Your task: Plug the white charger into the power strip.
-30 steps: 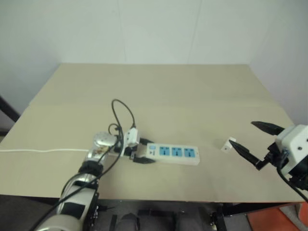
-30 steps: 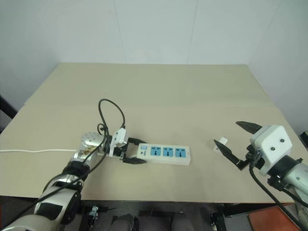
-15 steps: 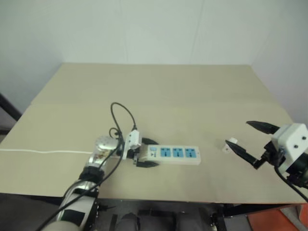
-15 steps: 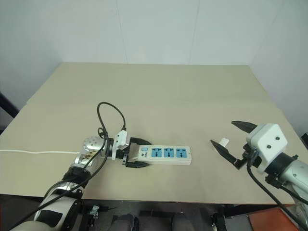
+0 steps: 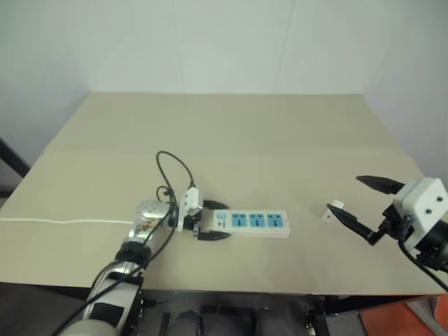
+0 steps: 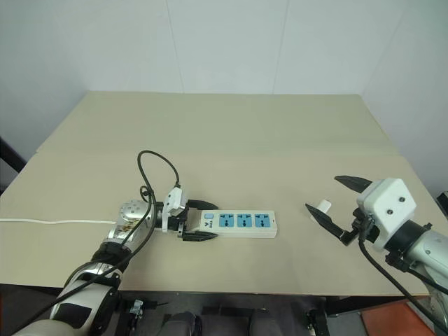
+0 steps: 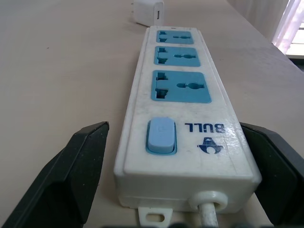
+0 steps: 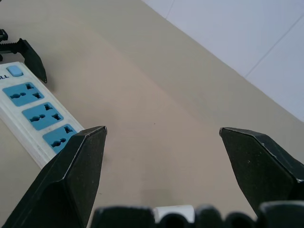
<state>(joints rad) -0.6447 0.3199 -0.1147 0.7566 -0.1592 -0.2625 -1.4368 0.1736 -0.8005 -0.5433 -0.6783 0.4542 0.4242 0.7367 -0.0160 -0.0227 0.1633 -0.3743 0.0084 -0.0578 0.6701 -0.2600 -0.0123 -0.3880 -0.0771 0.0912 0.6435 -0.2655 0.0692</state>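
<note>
Because the white charger (image 6: 321,207) is small, light, rigid and likely slippery, pinch its flat sides; it lies on the tabletop (image 6: 231,133) below the right gripper's (image 6: 334,204) spread jaws. The left gripper's (image 6: 199,222) jaws stand spread around the power strip's (image 6: 238,224) switch end.

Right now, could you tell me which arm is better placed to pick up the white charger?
The right. The right gripper hangs open and empty above the white charger, while the left gripper is open around the switch end of the power strip.
</note>
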